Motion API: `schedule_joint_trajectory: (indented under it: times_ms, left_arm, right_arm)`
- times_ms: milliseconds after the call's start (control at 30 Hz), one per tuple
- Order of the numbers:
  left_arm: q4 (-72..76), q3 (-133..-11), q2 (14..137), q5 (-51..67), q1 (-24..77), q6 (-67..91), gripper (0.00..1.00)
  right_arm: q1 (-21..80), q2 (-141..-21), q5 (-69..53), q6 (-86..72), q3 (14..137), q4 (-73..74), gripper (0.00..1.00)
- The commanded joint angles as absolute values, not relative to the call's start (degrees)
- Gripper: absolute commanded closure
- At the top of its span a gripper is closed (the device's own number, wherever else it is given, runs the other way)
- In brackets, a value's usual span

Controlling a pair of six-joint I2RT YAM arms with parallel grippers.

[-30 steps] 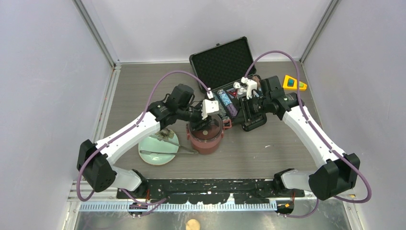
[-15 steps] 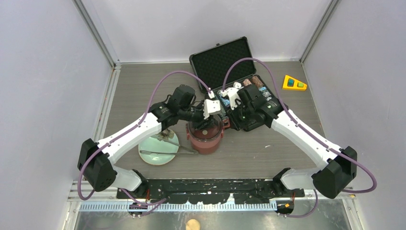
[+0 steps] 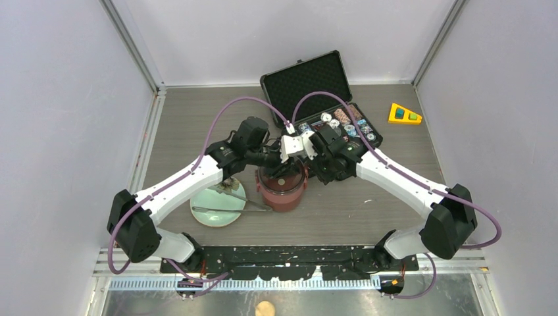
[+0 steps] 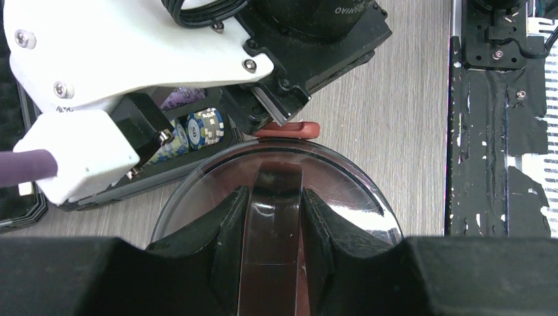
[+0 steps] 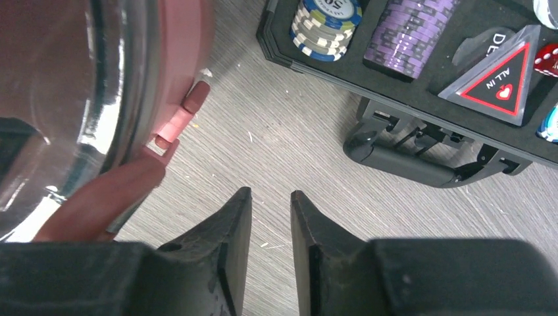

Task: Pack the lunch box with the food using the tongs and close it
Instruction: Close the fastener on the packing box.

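Lying across the plate (image 3: 209, 218), tongs (image 3: 230, 209) run lengthwise toward the lunch box (image 3: 284, 197).

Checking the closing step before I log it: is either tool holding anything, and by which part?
The left tool grips the top lid by its raised centre strap. The right tool holds nothing, open above the table.

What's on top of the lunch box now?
The dark lid sits on the lunch box, with the left gripper clamped on the lid's centre strap. What lies inside cannot be made out through the lid.
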State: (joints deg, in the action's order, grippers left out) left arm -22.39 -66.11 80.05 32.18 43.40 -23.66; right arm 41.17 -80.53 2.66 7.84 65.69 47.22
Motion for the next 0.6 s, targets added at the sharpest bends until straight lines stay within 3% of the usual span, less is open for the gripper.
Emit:
schedule_joint_trajectory:
  times_ms: [0, 167, 367, 567]
  left_arm:
    - [-34.4, -61.1, 83.4, 28.2, 43.7, -24.0, 0.64]
    - [-33.8, -60.6, 83.5, 28.4, 43.7, -23.5, 0.64]
    - [-33.8, -60.8, 84.1, 28.6, 43.7, -23.3, 0.64]
    - [-33.7, -60.5, 84.0, 28.4, 43.7, -23.1, 0.64]
  right_arm:
    - [39.5, -79.2, 1.6, 9.7, 67.5, 48.4, 0.62]
    - [29.2, -73.3, -15.7, 7.0, 71.8, 48.6, 0.46]
    - [25.8, -72.9, -30.7, -0.8, 77.0, 48.4, 0.43]
    - [25.8, -74.6, -37.0, -7.4, 77.6, 46.2, 0.4]
